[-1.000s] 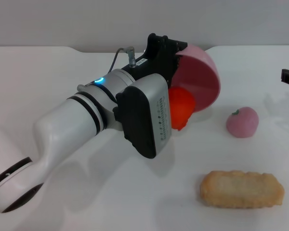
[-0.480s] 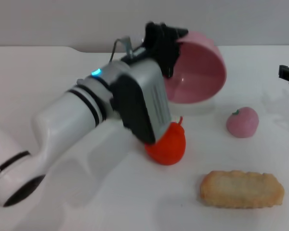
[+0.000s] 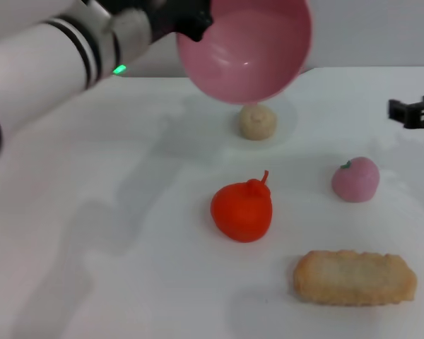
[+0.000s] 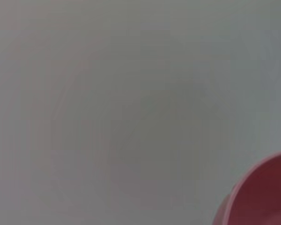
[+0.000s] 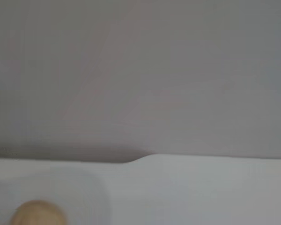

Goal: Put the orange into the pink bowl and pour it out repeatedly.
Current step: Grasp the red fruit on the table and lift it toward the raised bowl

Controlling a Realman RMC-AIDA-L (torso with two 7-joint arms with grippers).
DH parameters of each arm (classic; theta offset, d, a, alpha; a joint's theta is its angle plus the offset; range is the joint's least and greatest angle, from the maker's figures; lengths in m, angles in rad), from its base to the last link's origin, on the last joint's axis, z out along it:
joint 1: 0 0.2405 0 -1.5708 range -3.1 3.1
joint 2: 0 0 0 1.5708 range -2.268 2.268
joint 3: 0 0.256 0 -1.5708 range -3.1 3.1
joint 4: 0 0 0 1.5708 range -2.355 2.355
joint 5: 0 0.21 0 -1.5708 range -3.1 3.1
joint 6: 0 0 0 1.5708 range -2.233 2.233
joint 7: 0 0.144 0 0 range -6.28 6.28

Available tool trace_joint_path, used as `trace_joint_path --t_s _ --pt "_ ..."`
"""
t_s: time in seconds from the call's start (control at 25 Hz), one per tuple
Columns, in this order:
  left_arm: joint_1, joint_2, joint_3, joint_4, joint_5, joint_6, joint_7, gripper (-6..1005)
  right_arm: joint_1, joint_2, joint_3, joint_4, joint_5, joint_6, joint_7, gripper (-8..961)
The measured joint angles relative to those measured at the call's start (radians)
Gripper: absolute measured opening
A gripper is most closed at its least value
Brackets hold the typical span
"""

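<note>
Pink bowl (image 3: 249,53), one orange (image 3: 242,210)

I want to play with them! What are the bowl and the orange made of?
The bowl, held up by the left gripper, looks like glossy pink plastic: smooth, with a small shine inside. The orange on the table seems a plastic or rubbery toy: even red-orange skin with a moulded stem.

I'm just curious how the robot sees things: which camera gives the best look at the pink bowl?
The head view: the pink bowl shows nearly whole, held up by the left gripper, its inside empty. The left wrist view catches only an edge of it. The right wrist view shows none of it.
</note>
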Motion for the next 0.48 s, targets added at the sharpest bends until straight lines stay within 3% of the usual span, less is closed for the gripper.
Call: trace_joint_path --t_s 0.16,0.32,0.48 --pt "-0.056 0.002 -0.099 0.032 0.101 -0.316 -0.248 39 0.033 -0.002 -0.084 -0.004 0.001 0.015 -0.012 617" --pt "-0.135 0.006 -0.128 0.021 0.287 -0.597 -0.484 40 0.081 0.000 -0.159 0.009 0.019 0.008 -0.018 620" --pt "-0.132 0.007 -0.146 0.040 0.326 -0.668 -0.537 40 0.141 0.000 -0.243 0.031 0.037 -0.006 -0.019 623"
